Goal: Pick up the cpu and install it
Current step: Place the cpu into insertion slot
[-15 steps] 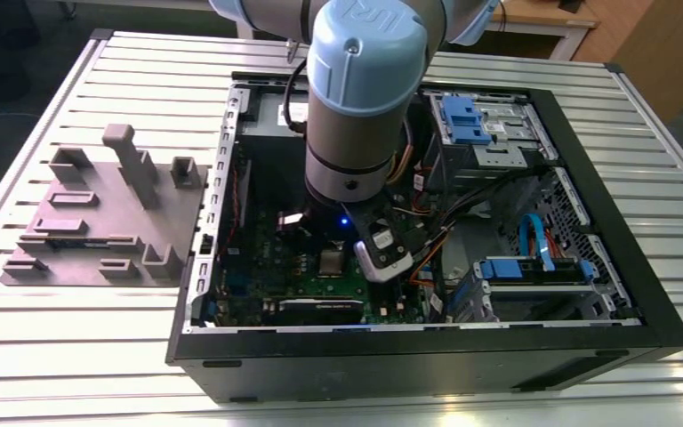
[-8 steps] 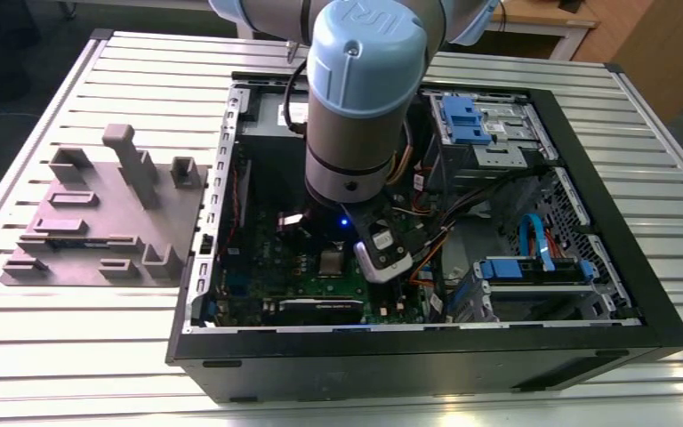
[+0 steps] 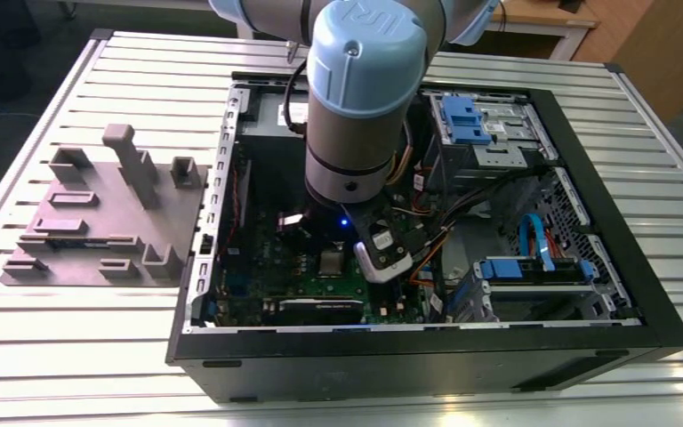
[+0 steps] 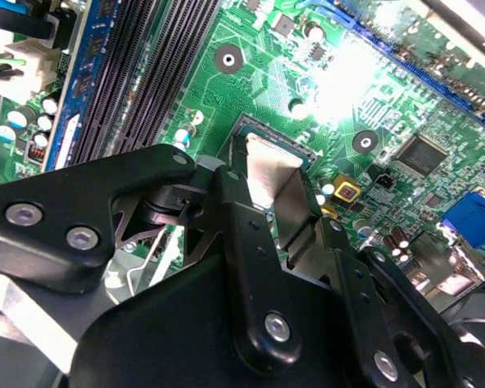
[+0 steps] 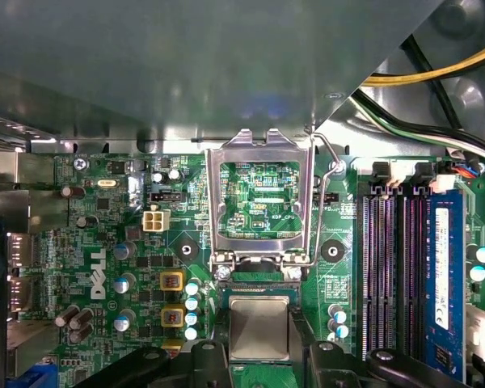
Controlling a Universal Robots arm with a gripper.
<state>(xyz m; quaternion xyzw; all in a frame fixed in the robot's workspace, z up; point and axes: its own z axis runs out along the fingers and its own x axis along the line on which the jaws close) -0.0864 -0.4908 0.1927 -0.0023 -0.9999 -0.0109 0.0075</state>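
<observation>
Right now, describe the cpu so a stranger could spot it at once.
Look inside the open computer case at the green motherboard. Just beside the open silver socket frame, the cpu sits between the gripper's fingers: the one plain, flat, silvery square, smaller than the frame.

silver arm (image 3: pixel 348 142), pale blue caps (image 3: pixel 359 53); black gripper (image 4: pixel 275 192), silver screws (image 4: pixel 276 326)

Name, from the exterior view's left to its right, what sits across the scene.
Grey plastic block with upright posts → robot arm reaching into the open computer case → blue drive bracket.
</observation>
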